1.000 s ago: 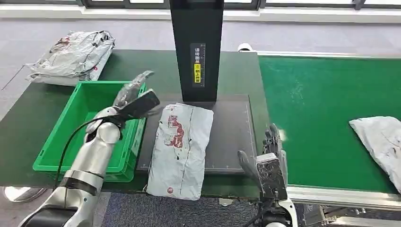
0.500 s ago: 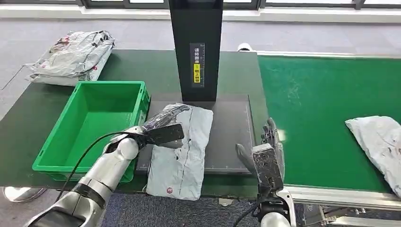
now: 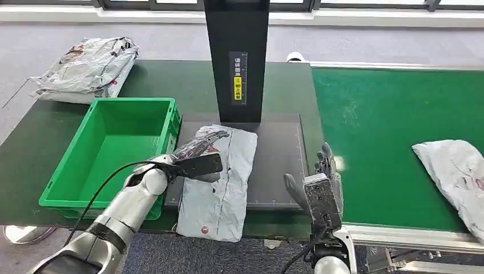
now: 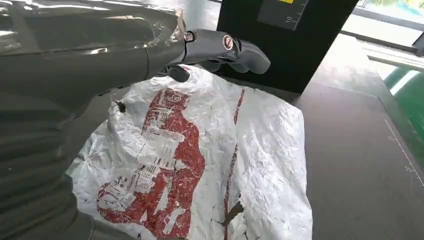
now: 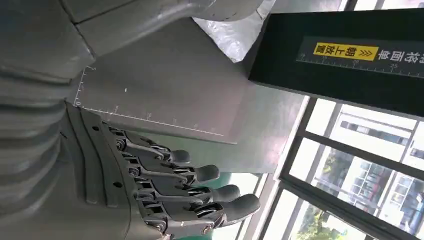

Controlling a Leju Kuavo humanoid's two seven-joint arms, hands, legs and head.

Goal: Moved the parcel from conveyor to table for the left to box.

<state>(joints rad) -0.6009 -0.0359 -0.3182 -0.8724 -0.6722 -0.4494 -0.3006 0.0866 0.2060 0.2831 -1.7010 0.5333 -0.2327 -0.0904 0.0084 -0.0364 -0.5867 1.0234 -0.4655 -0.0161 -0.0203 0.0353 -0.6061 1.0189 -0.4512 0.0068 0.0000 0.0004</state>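
A crumpled grey parcel point(image 3: 220, 182) with red print lies on the dark scan mat point(image 3: 279, 154), its near end hanging over the table's front edge. My left hand point(image 3: 197, 157) lies low over the parcel's far left part, fingers stretched out flat and gripping nothing. The left wrist view shows those fingers point(image 4: 220, 47) reaching over the parcel point(image 4: 210, 165) towards the black post. My right hand point(image 3: 322, 188) stands upright at the mat's right front corner, fingers apart and empty point(image 5: 200, 192). A second grey parcel point(image 3: 456, 174) lies on the green conveyor point(image 3: 388, 125) at the far right.
A green box point(image 3: 108, 151) stands empty left of the mat. The black scanner post point(image 3: 237, 57) rises behind the mat. Several grey parcels point(image 3: 85, 68) are piled at the table's back left. The conveyor's metal rim point(image 3: 411, 234) runs along the near right.
My left hand came down from above the box's rim and swung right onto the parcel, then settled. The conveyor parcel has drifted left. My right hand barely moved.
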